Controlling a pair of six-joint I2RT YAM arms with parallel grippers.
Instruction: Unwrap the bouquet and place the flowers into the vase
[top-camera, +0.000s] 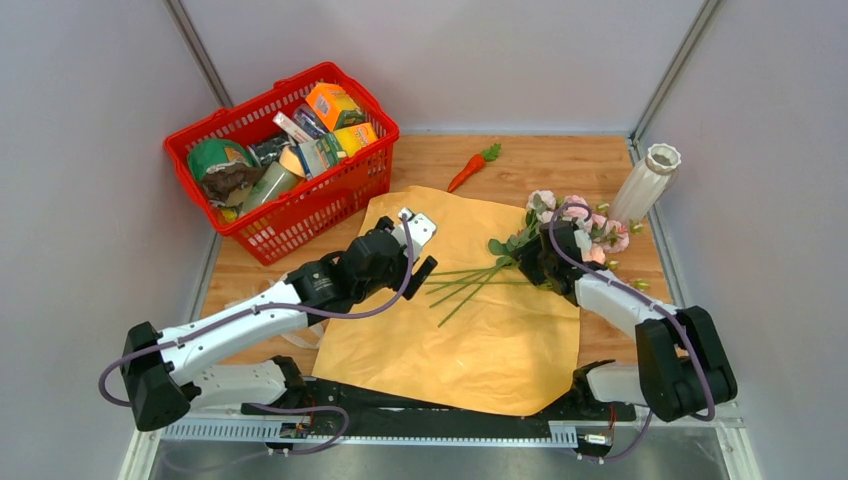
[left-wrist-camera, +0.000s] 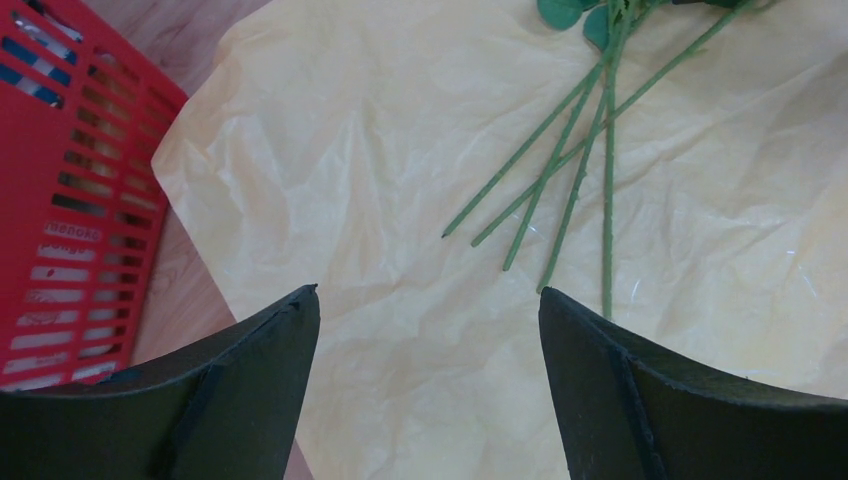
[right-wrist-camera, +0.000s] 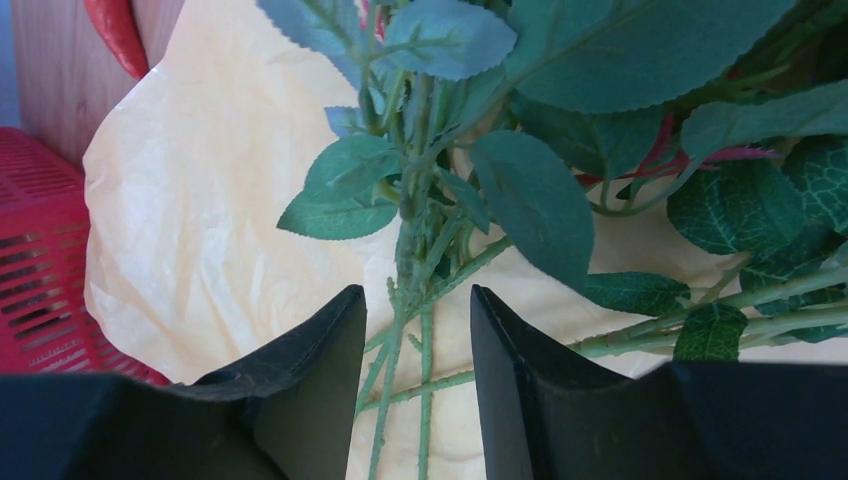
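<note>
The bouquet lies unwrapped: its tan-yellow wrapping paper (top-camera: 480, 340) is spread flat on the table. The flowers (top-camera: 580, 215), pink blooms with green leaves, rest on the paper's right edge, their thin green stems (top-camera: 470, 280) fanning left. My right gripper (top-camera: 530, 262) hovers over the leafy part; in the right wrist view the right gripper (right-wrist-camera: 417, 292) is open, with stems (right-wrist-camera: 420, 250) running between its fingers and gaps on both sides. My left gripper (top-camera: 425, 250) is wide open above bare paper (left-wrist-camera: 380, 180), left of the stem ends (left-wrist-camera: 560, 170). The white ribbed vase (top-camera: 645, 180) stands upright at the far right.
A red basket (top-camera: 190, 135) full of packages sits at the back left, close to the paper's corner (left-wrist-camera: 70, 200). An orange toy carrot (top-camera: 472, 170) lies behind the paper. Grey walls close in on both sides. A cream ribbon end (top-camera: 310, 335) shows under the left arm.
</note>
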